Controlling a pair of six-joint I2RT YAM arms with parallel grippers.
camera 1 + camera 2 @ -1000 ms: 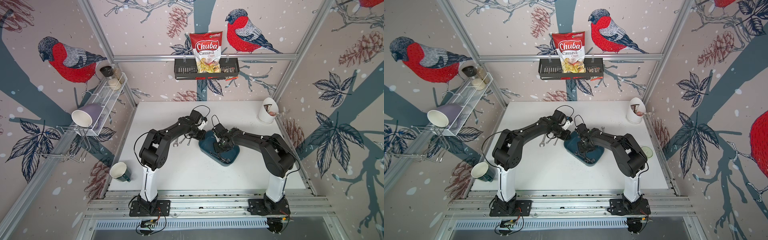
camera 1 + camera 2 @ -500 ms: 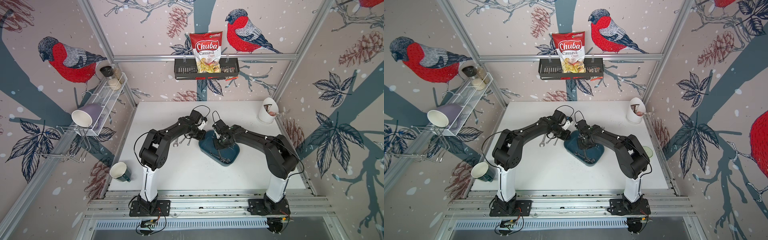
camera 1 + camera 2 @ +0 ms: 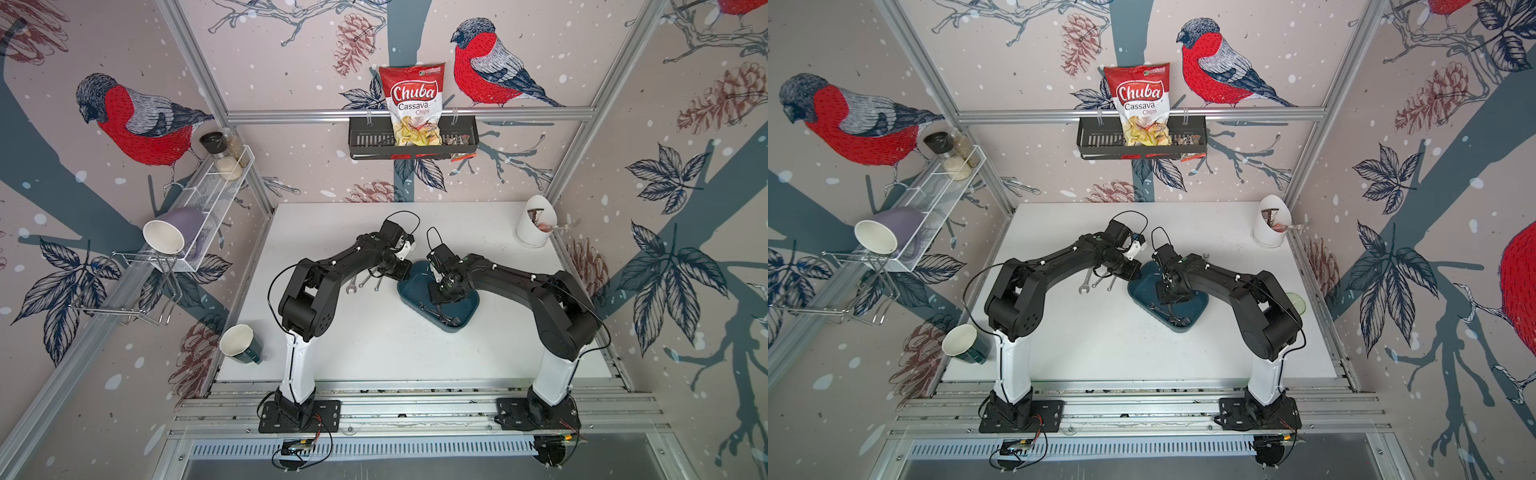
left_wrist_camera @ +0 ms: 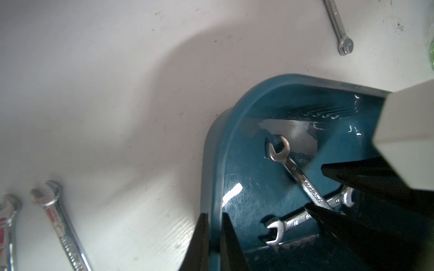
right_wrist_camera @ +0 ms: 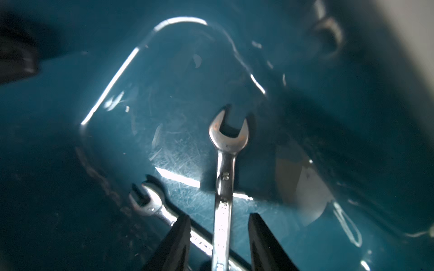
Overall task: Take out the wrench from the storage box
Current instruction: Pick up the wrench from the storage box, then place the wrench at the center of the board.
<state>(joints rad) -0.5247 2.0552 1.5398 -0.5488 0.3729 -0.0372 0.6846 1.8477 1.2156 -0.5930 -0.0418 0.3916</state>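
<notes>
The left gripper is sitting clenched on the rim of the storage box, one finger outside the wall and one inside, at the tub's ten o'clock corner in both top views. The right gripper is reaching down into the tub with its jaws parted, and the wrench is lying between the fingers with clear gaps either side, crossing a second wrench on the tub floor. Three more spanners are lying on the white table at the tub's nine o'clock.
</notes>
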